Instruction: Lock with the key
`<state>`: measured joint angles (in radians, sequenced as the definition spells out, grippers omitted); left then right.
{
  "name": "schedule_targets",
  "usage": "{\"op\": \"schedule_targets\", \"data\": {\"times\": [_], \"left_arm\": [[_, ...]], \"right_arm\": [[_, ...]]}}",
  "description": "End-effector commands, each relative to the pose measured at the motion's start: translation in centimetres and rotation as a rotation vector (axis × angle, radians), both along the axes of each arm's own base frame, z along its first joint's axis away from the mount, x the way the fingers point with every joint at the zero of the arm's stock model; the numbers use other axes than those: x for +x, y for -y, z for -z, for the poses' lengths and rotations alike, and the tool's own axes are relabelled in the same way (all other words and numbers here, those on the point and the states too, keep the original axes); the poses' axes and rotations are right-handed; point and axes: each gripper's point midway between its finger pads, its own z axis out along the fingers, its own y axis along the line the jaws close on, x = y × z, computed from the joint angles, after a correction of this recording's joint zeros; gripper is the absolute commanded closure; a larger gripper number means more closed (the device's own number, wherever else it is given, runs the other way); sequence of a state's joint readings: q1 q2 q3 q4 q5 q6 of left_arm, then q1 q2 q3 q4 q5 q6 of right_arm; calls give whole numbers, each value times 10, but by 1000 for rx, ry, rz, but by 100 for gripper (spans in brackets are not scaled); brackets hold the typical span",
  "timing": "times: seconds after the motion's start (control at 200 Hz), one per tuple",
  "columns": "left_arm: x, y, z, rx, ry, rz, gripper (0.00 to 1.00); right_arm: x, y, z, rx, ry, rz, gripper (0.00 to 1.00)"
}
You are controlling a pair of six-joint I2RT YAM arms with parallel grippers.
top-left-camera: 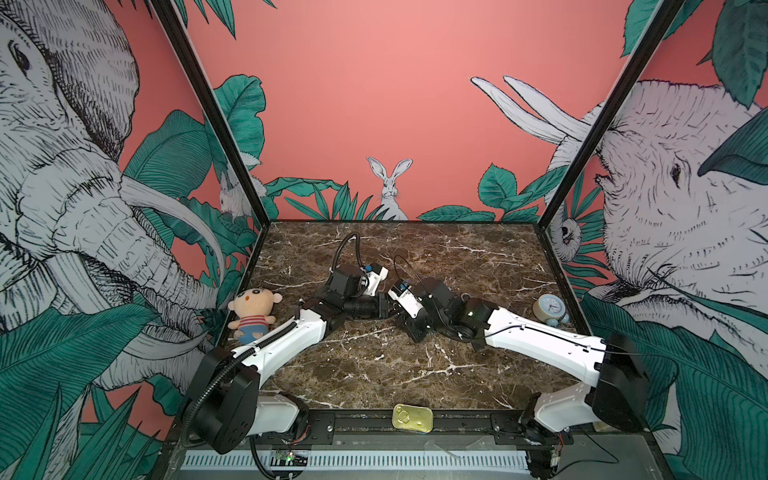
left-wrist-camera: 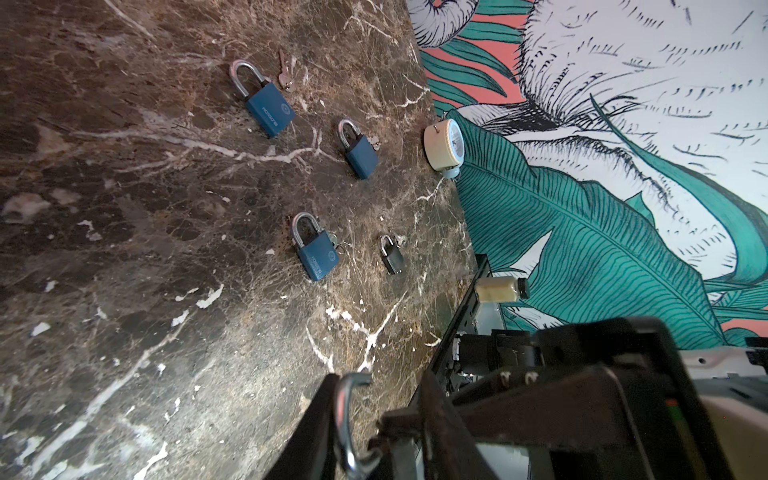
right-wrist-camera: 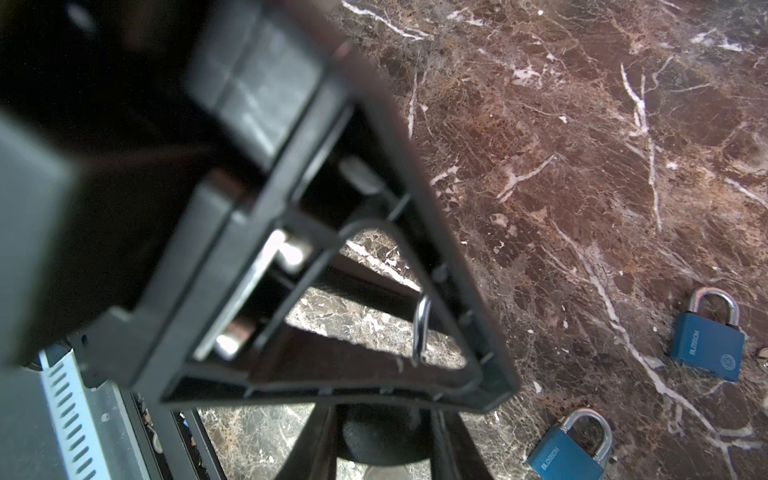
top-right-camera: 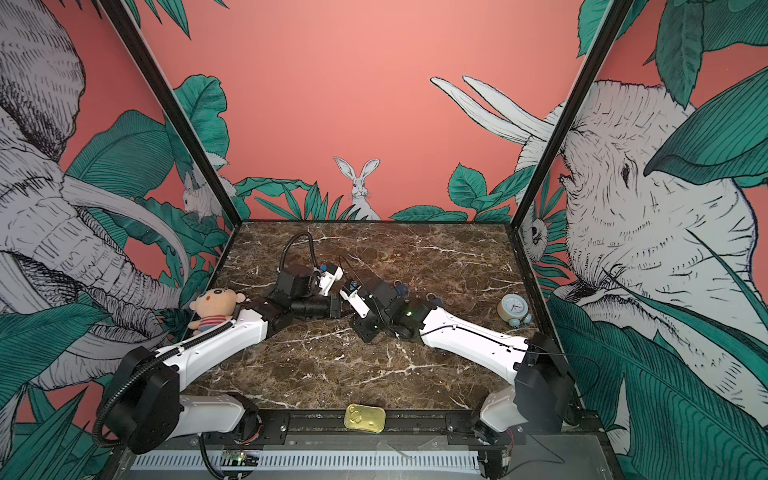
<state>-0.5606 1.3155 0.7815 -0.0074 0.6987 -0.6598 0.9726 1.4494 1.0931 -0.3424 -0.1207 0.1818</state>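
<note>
Padlock (left-wrist-camera: 348, 415) at mid-table, well apart from the alarm clock (left-wrist-camera: 444, 145) — only its steel shackle showing, the left gripper closing on it. Right gripper (right-wrist-camera: 382, 449) close against it, partly open; contents impossible to tell, no key made out. Likely the presenting step. Next: left gripper closed on the padlock, right gripper opened to let go. Tin (top-left-camera: 412, 417) far from the clock — lid sealed, contents unseen. Small bottle (left-wrist-camera: 500, 289) nearer the clock, pale filling.

Robot lab booth: jungle-mural walls (top-left-camera: 374, 104), marble tabletop (top-left-camera: 374, 365), mounted arms (top-left-camera: 291, 336).
</note>
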Motion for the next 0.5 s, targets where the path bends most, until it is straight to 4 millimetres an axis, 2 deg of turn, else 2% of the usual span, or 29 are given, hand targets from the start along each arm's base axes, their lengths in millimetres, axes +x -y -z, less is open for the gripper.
{"op": "schedule_targets", "data": {"times": [0.0,0.18,0.355,0.495], "left_arm": [[5,5,-13,-28,41,2,67],[4,4,-12,-24,37,2,74],[2,3,-8,-17,29,2,74],[1,2,-6,-11,23,-1,82]], "right_arm": [[4,-8,-14,24,38,-5,85],[4,-8,-15,24,42,-4,85],[5,-7,-16,24,47,1,85],[5,-6,-19,30,50,3,85]]}}
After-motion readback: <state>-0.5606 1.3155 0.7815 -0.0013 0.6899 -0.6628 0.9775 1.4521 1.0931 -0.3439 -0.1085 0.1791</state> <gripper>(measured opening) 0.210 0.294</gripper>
